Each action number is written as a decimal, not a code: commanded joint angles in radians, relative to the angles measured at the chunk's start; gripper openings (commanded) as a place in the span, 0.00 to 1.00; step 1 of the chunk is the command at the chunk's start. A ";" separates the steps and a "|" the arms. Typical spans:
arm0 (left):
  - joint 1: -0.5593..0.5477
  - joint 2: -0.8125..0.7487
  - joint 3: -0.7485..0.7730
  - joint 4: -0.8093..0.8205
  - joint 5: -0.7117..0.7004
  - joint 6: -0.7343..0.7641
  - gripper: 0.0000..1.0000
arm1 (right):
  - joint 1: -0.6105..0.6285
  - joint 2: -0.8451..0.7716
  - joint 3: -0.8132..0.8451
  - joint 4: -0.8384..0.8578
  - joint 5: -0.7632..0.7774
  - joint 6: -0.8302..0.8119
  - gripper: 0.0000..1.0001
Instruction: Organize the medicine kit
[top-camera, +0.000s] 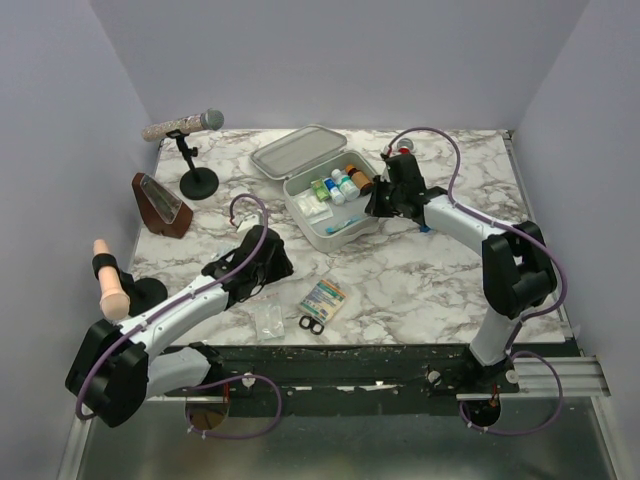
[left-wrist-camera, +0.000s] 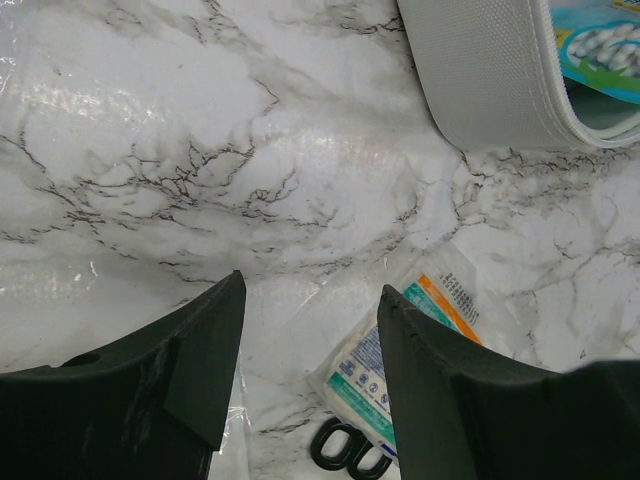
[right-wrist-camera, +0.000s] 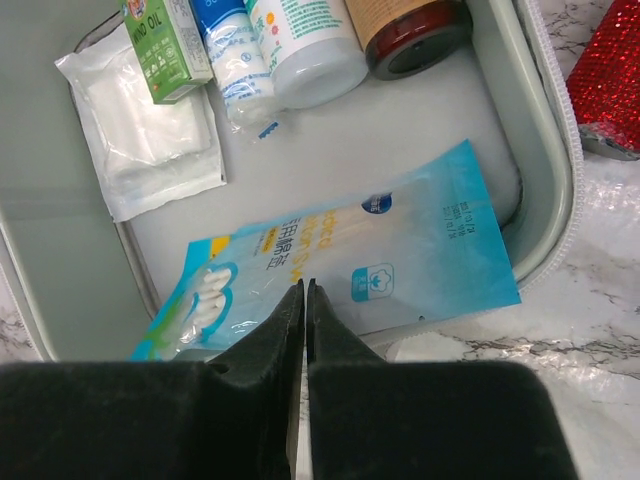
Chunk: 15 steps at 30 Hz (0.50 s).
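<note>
The medicine kit (top-camera: 300, 190) is a pale grey tin that lies open at mid-table, its lid (top-camera: 298, 150) tipped back to the left. Inside are a blue cotton-swab packet (right-wrist-camera: 400, 250), a white gauze pack (right-wrist-camera: 150, 150), a green box (right-wrist-camera: 165, 40), white bottles (right-wrist-camera: 310, 40) and a brown jar (right-wrist-camera: 410, 30). My right gripper (right-wrist-camera: 305, 287) is shut and empty, just over the blue packet at the tin's near right corner (top-camera: 378, 207). My left gripper (left-wrist-camera: 310, 300) is open and empty above the table (top-camera: 275, 268). A striped dressing packet (left-wrist-camera: 445, 300) and black scissors (left-wrist-camera: 345, 455) lie below it.
A red glitter cylinder (right-wrist-camera: 610, 80) stands just right of the tin. A clear plastic bag (top-camera: 268, 320) lies near the front edge. A microphone on a stand (top-camera: 185, 125), a brown wedge (top-camera: 160, 205) and a peach peg in a black holder (top-camera: 110, 285) stand at the left.
</note>
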 joint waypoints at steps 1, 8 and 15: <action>0.007 -0.004 0.030 -0.010 0.013 0.015 0.65 | -0.001 0.029 0.003 -0.106 0.081 -0.040 0.15; 0.007 -0.082 0.038 -0.041 -0.019 0.021 0.65 | -0.001 -0.033 -0.041 -0.044 0.092 -0.040 0.35; 0.007 -0.099 0.043 -0.050 -0.019 0.023 0.66 | 0.032 -0.274 -0.130 0.073 0.074 -0.017 0.63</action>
